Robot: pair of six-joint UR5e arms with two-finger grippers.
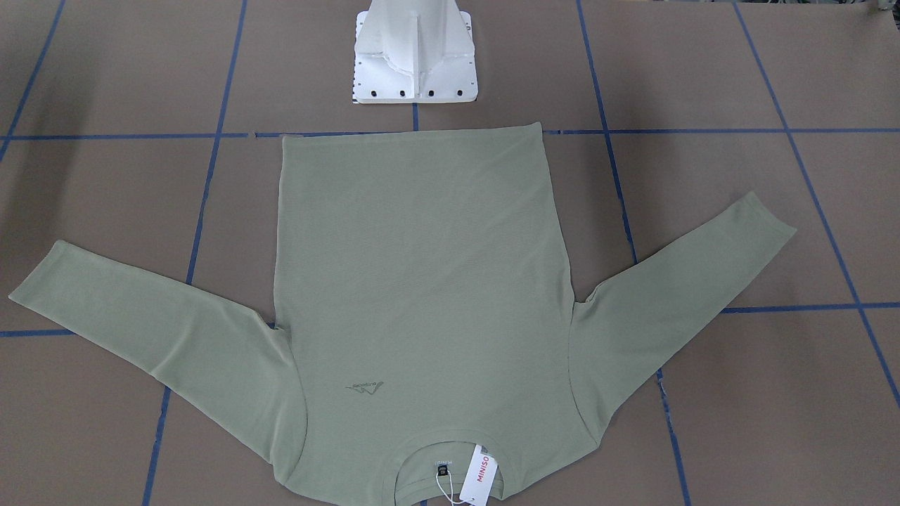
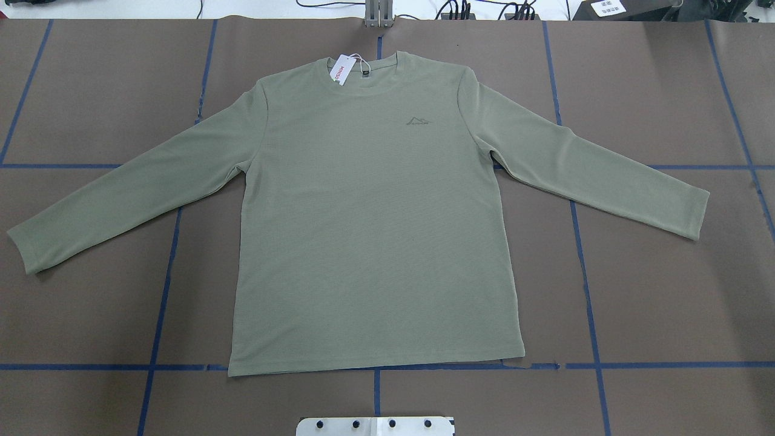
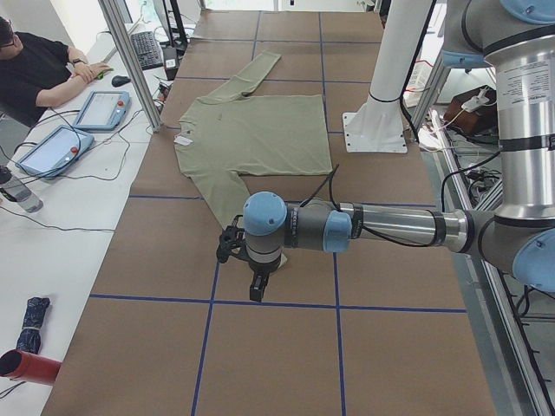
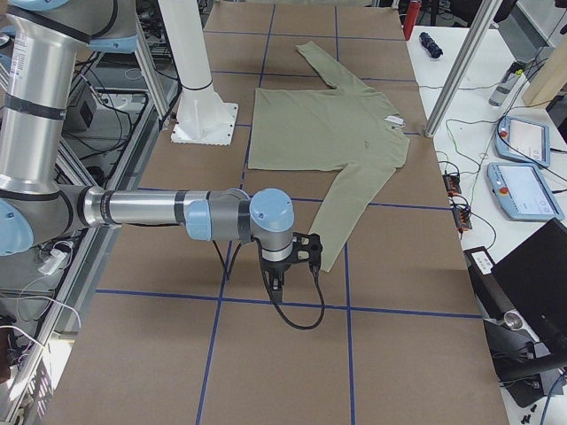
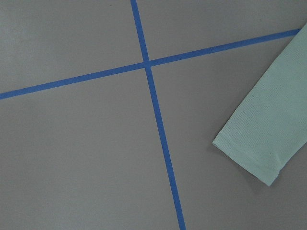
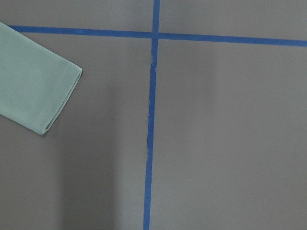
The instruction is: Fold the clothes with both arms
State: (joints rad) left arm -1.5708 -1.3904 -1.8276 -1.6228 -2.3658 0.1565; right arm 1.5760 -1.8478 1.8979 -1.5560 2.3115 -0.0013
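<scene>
Overhead exterior view shows the shirt (image 2: 375, 230) lying flat, face up, in the middle of the counter (image 2: 666, 315), with both sleeves (image 2: 133, 188) spread out. In my judgement no fold is made yet and all the folding is left. The left gripper (image 3: 259, 293) and right gripper (image 4: 277, 295) each hang over the counter near a cuff (image 5: 254, 153) — whether their jaws are apart or together I cannot tell.

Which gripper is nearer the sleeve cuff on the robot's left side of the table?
Left. The left gripper hangs just past the left cuff; the right gripper hangs just past the right cuff, the whole shirt between them.
</scene>
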